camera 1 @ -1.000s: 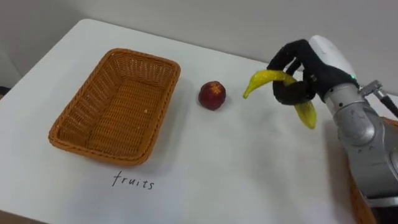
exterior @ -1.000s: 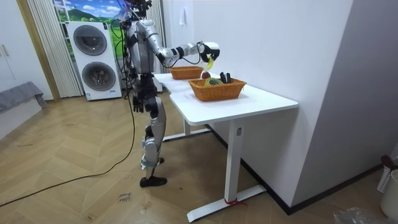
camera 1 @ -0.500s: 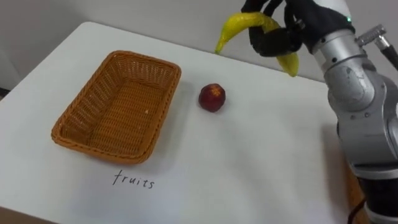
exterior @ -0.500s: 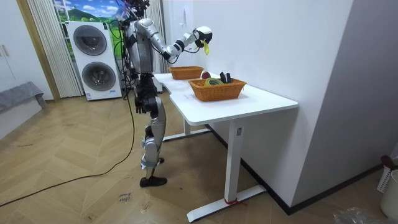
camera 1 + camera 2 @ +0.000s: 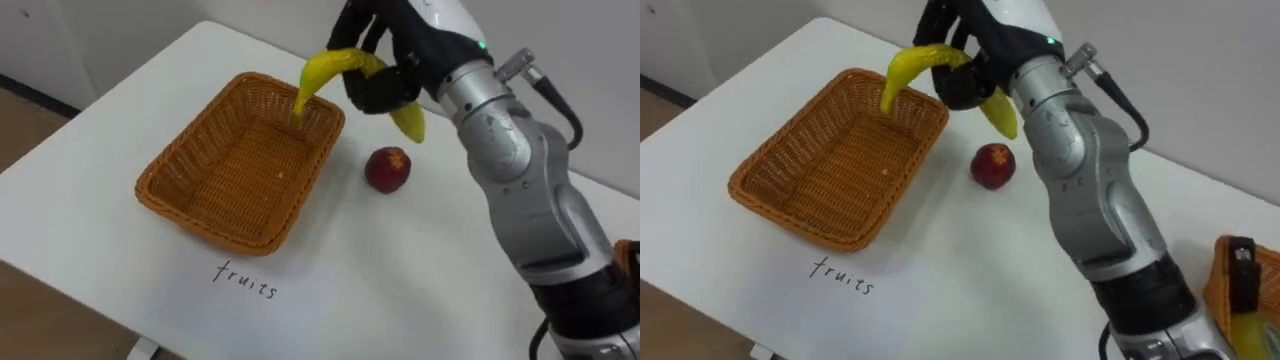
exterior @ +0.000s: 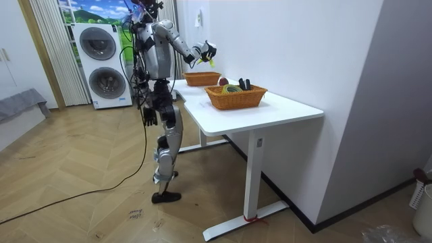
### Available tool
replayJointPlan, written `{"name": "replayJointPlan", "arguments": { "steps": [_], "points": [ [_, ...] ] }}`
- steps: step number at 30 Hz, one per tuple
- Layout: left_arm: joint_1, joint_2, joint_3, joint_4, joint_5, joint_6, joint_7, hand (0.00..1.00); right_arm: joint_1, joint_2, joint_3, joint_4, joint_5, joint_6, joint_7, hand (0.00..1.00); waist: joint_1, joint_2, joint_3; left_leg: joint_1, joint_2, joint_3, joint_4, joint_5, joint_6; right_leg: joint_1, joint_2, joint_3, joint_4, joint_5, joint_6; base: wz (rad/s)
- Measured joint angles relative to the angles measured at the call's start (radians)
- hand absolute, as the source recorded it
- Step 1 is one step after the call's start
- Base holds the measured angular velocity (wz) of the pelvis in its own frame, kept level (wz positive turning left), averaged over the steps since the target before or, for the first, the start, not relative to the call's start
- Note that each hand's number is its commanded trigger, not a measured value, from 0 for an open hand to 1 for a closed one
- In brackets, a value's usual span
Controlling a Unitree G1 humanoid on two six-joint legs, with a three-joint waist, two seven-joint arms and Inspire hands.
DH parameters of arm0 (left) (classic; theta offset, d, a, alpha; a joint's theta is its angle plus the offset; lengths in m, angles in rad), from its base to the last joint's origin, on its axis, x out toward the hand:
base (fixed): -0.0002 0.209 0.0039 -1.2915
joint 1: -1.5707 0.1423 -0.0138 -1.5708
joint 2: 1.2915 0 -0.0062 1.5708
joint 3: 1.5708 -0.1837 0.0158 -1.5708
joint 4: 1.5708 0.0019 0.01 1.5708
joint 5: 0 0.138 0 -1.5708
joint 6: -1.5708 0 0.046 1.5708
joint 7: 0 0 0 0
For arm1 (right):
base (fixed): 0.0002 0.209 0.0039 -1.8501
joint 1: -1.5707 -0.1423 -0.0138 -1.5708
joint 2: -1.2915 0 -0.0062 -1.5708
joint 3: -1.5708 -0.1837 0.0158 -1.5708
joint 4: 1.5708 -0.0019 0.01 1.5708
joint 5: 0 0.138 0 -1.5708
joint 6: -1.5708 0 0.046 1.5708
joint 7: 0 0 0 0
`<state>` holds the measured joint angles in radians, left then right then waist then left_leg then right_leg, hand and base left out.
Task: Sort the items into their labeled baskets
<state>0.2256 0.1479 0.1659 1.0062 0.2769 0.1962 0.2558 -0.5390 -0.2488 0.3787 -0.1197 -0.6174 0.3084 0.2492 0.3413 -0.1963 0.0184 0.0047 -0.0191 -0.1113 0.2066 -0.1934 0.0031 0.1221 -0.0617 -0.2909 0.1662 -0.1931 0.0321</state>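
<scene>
Right hand (image 5: 388,55) clamped round yellow curved banana (image 5: 322,70), poised above far right rim of brown wicker basket (image 5: 235,175), likely for drop-in. Red apple (image 5: 388,169) on table, right of basket. Left hand (image 6: 146,116) hangs by hip.

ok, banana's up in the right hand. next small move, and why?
Probably move the right hand a little toward the middle of the basket and down, then let go. Its curled fingers hold the banana above the far rim: one tip hangs over the inside, the other end points out toward the apple. The basket looks empty, so there is room.
</scene>
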Motion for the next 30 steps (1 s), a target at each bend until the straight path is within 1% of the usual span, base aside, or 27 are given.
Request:
{"name": "replayJointPlan", "arguments": {
  "steps": [1, 2, 5, 7, 9, 10, 13, 21, 25, 30],
  "points": [
    [0.0, 0.002, -0.01, 0.003, 0.0, 0.001, 0.0, 0.0, -0.008, 0.008, 0.014, 0.008, 0.0, 0.0, 0.01, 1.0, 0.005, -0.003, 0.0015, -0.003, -0.004, -0.011, 0.001, 0.001, 0.001, 0.003, -0.002, -0.016, 0.0, 0.0, 0.0, 0.26],
    [0.001, 0.001, -0.015, 0.005, -0.001, 0.004, 0.0, 0.0, -0.025, 0.014, 0.029, 0.029, 0.0, 0.0, 0.016, 1.0, 0.016, -0.003, 0.0016, -0.003, -0.006, -0.019, 0.003, 0.002, 0.001, 0.006, -0.004, -0.019, 0.0, 0.0, 0.0, 0.24],
    [-0.001, 0.004, -0.015, 0.006, -0.001, 0.006, 0.0, 0.0, -0.067, 0.025, 0.056, 0.109, -0.004, -0.001, 0.017, 1.0, 0.035, -0.004, 0.0023, -0.001, -0.013, -0.033, 0.005, 0.003, 0.004, 0.018, -0.007, -0.02, -0.001, 0.0, 0.0, 0.22],
    [-0.003, 0.008, -0.015, 0.006, -0.001, 0.006, 0.0, 0.0, -0.071, 0.037, 0.065, 0.141, -0.017, -0.001, 0.015, 1.0, 0.054, -0.006, 0.0031, 0.002, -0.015, -0.04, 0.005, 0.003, 0.004, 0.023, -0.008, -0.026, -0.001, 0.0, 0.0, 0.13],
    [-0.004, 0.012, -0.015, 0.006, -0.001, 0.006, 0.0, 0.0, -0.071, 0.053, 0.08, 0.168, -0.019, -0.002, 0.014, 1.0, 0.058, -0.009, 0.004, 0.002, -0.016, -0.049, 0.006, 0.004, 0.005, 0.028, -0.009, -0.043, -0.001, 0.0, 0.0, 0.14],
    [-0.004, 0.014, -0.016, 0.006, -0.001, 0.006, 0.0, 0.0, -0.071, 0.062, 0.084, 0.192, -0.018, -0.004, 0.014, 1.0, 0.066, -0.009, 0.0043, 0.003, -0.018, -0.056, 0.007, 0.004, 0.005, 0.031, -0.009, -0.05, -0.002, 0.0, 0.0, 0.12],
    [-0.011, 0.018, -0.016, 0.004, -0.001, 0.006, 0.0, 0.0, -0.071, 0.062, 0.088, 0.234, -0.018, -0.004, 0.008, 1.0, 0.082, -0.01, 0.0047, 0.001, -0.023, -0.062, 0.011, 0.004, 0.005, 0.036, -0.012, -0.072, -0.016, -0.001, 0.001, 0.08],
    [-0.016, 0.027, -0.017, -0.001, 0.0, 0.008, 0.0, 0.0, -0.07, 0.062, 0.09, 0.272, -0.018, -0.002, -0.003, 1.0, 0.1, -0.01, 0.0048, -0.013, -0.025, -0.066, 0.016, 0.004, 0.005, 0.031, -0.013, -0.095, -0.016, -0.001, 0.002, 0.01],
    [-0.025, 0.028, -0.023, -0.003, 0.001, 0.008, -0.002, 0.0, -0.07, 0.062, 0.092, 0.273, -0.018, -0.004, -0.004, 1.0, 0.109, -0.012, 0.0043, -0.014, -0.025, -0.065, 0.014, 0.004, 0.005, 0.023, -0.013, -0.096, -0.016, -0.001, 0.002, 0.0],
    [-0.033, 0.028, -0.024, 0.004, 0.001, 0.008, -0.002, 0.0, -0.066, 0.06, 0.112, 0.273, -0.018, -0.007, -0.005, 1.0, 0.107, -0.016, 0.0036, -0.014, -0.026, -0.064, 0.016, 0.004, 0.005, 0.023, -0.015, -0.096, -0.015, -0.001, 0.002, 0.0]
  ]
}}
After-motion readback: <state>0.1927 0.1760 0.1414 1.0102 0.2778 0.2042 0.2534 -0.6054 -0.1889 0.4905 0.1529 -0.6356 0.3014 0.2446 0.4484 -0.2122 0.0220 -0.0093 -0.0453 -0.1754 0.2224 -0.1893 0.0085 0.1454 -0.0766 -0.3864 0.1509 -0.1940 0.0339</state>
